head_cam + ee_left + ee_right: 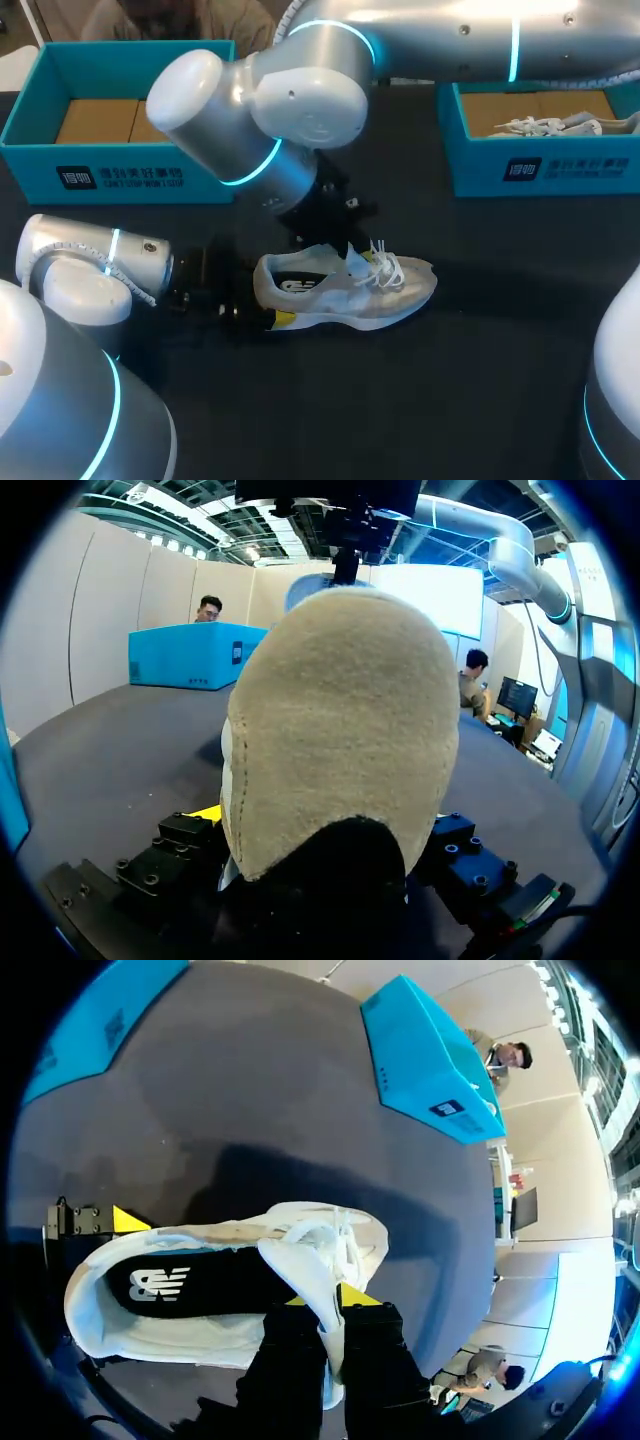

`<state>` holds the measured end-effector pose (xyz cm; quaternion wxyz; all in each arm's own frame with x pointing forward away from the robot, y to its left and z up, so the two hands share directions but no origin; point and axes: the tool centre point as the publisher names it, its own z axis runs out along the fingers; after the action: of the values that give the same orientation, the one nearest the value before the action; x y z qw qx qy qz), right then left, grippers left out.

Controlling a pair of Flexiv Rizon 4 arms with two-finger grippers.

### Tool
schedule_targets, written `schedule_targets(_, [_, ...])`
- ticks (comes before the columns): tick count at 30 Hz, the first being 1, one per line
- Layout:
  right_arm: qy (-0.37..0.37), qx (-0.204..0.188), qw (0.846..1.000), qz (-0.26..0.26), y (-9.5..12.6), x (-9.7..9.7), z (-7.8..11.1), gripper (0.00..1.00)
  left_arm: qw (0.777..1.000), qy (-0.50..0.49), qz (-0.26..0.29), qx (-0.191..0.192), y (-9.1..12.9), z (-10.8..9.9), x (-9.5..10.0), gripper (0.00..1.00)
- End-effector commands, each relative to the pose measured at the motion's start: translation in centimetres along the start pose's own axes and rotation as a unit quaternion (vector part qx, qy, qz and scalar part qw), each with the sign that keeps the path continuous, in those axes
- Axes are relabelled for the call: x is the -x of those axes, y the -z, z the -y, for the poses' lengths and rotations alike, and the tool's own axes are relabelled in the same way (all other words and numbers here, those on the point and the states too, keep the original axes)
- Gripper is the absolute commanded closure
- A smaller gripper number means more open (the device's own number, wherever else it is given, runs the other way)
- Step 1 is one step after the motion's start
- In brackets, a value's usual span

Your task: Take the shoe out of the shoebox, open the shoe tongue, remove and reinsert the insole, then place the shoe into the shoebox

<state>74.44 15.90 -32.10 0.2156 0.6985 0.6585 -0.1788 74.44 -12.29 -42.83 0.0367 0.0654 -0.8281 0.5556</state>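
A cream and white shoe (345, 293) lies on its sole in the middle of the black table, toe to the right. Its black insole (175, 1282) shows inside the opening. My right gripper (327, 1308) comes down from above the laces and is shut on the white tongue (305, 1265), which stands pulled up. In the head view the right gripper (356, 254) sits just over the laces. My left gripper (262, 312) is at the heel (340, 730), which lies between its wide-spread fingers. One of its yellow fingertips (128, 1221) shows beside the heel.
An open blue shoebox (120, 175) with a brown floor stands at the back left. A second blue shoebox (540, 170) at the back right holds another white shoe (550, 126). My right arm crosses above the table's back.
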Motion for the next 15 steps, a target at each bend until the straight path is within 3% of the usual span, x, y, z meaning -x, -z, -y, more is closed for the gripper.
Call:
schedule_targets(1, [-0.065, 0.003, 0.998, -0.027, -0.9, 1.4, 0.1, 1.0, 1.0, 0.001, 0.001, 0.002, -0.3, -0.4, 0.0, 1.0])
schedule_targets(15, [-0.079, 0.0, 0.996, -0.047, -4.5, 3.8, -1.1, 1.0, 1.0, 0.001, 0.001, 0.002, -0.3, -0.4, 0.0, 1.0])
